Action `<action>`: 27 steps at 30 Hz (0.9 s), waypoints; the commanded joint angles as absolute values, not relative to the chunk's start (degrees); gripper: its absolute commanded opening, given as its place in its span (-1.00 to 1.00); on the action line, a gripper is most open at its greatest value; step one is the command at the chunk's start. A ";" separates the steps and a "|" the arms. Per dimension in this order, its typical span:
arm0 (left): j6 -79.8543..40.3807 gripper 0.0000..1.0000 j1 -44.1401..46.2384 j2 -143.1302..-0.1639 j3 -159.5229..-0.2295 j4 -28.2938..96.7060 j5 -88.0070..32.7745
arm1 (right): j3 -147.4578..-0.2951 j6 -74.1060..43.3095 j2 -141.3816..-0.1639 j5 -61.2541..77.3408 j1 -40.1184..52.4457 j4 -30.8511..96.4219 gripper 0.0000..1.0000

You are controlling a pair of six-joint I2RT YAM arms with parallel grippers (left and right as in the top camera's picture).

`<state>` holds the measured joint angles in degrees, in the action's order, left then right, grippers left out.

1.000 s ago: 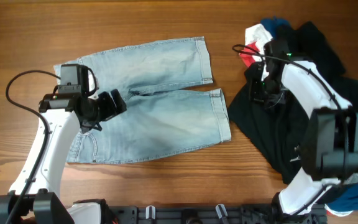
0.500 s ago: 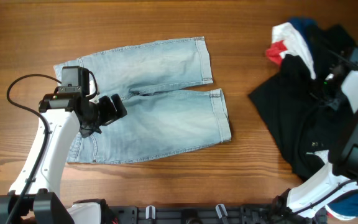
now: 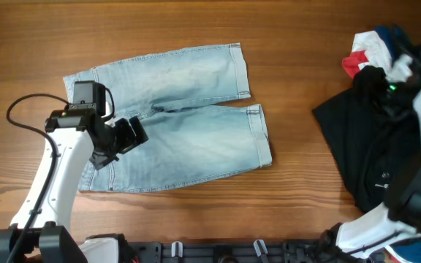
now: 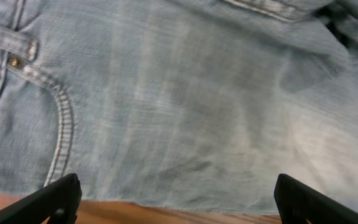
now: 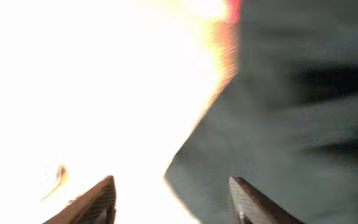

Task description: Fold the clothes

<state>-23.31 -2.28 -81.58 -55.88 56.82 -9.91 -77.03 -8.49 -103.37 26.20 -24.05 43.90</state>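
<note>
The light-blue denim jeans [image 3: 181,120] lie flat, left of the table's middle, legs pointing right. My left gripper [image 3: 126,136] hovers open over their lower left part. In the left wrist view the denim [image 4: 185,93] with a stitched pocket seam fills the frame, and the left gripper [image 4: 182,202] has nothing between its wide-apart fingers. The heap of clothes [image 3: 368,146], black with red and white pieces [image 3: 360,58], sits at the far right. My right gripper [image 5: 173,205] is over it with its fingers apart, the edge of a dark garment [image 5: 291,112] beneath them.
Bare wooden table [image 3: 298,88] separates the jeans from the heap. A strip of table [image 4: 166,214] shows below the jeans' edge in the left wrist view. The left half of the right wrist view is washed out white. A black rail [image 3: 218,252] runs along the near edge.
The right arm has swung right, dragging the dark heap away from the jeans, and its fingers have parted. The left gripper has shifted slightly down over the jeans and stays open.
</note>
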 commanded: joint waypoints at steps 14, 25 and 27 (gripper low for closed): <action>-26.79 0.99 -29.76 -78.52 -54.98 64.84 -7.46 | -70.78 -15.99 -87.29 11.40 5.91 58.83 0.13; -30.96 0.94 -36.64 -67.22 -37.23 55.20 -8.58 | -67.11 -20.16 -86.35 7.29 13.50 60.66 0.15; -30.96 0.89 -36.64 -67.29 -33.23 48.40 -8.95 | -67.05 -20.95 -86.35 7.27 14.44 60.45 0.15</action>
<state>-28.91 -36.18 -67.37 -37.60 53.98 -8.05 -67.51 -19.00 -87.24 9.08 13.32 60.77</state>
